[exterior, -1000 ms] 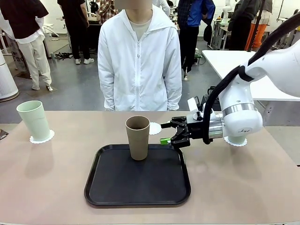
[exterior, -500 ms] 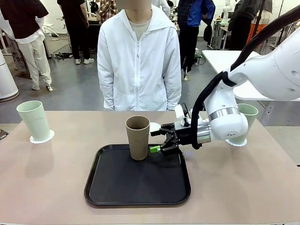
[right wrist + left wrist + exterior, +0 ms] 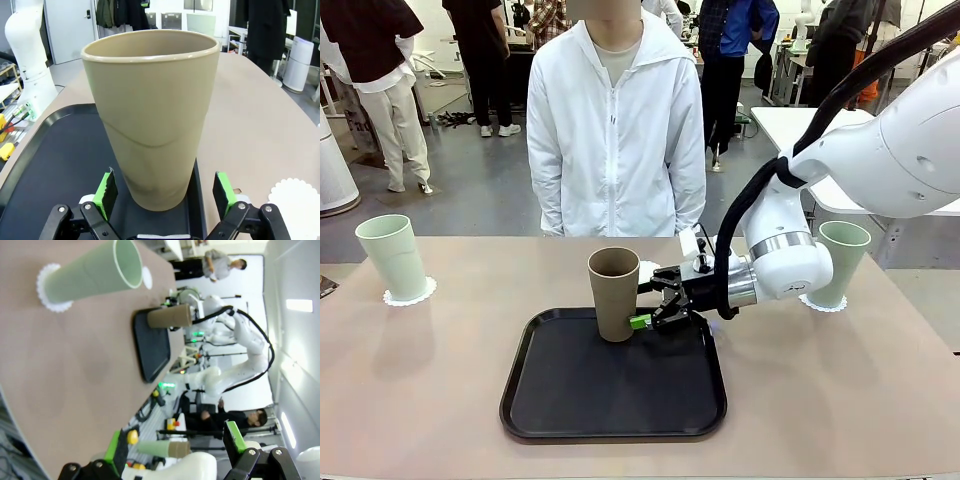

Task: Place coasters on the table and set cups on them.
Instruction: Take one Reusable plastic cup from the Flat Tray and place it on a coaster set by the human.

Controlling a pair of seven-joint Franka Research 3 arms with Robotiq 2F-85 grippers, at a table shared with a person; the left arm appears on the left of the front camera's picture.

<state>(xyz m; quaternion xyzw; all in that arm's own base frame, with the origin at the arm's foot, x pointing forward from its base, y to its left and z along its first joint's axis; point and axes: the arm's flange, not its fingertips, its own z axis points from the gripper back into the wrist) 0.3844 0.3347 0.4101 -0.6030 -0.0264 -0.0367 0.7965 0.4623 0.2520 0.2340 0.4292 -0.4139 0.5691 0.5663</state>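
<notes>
I count three cups: a brown cup (image 3: 614, 293) standing upright on the black tray (image 3: 613, 400) near its far edge, a pale mint cup (image 3: 392, 257) near the table's (image 3: 430, 380) far left corner, and a second mint cup (image 3: 838, 264) near the far right edge, partly behind my right arm. All three are tall, tapered, handleless and matte. I count three coasters too, white paper rounds with scalloped edges: one (image 3: 411, 292) under the left mint cup, one (image 3: 817, 303) under the right mint cup, and a bare one (image 3: 650, 273) on the tabletop just beyond the tray's far edge, behind the brown cup. The tray is a rounded rectangle with a raised rim, lying in the middle of the beige, smooth tabletop. My right gripper (image 3: 642, 305) comes in level from the right over the tray's far right corner; from its wrist camera I see its green pads (image 3: 105, 188) spread on either side of the brown cup's lower body (image 3: 150, 118), apart from the cup wall, so it is released and grasping nothing. The bare coaster (image 3: 296, 202) shows at that picture's lower right. My left gripper (image 3: 175, 447) is held off the table's left edge, its fingers spread with nothing between them, looking across at the left mint cup (image 3: 92, 276) on its coaster (image 3: 49, 294).
</notes>
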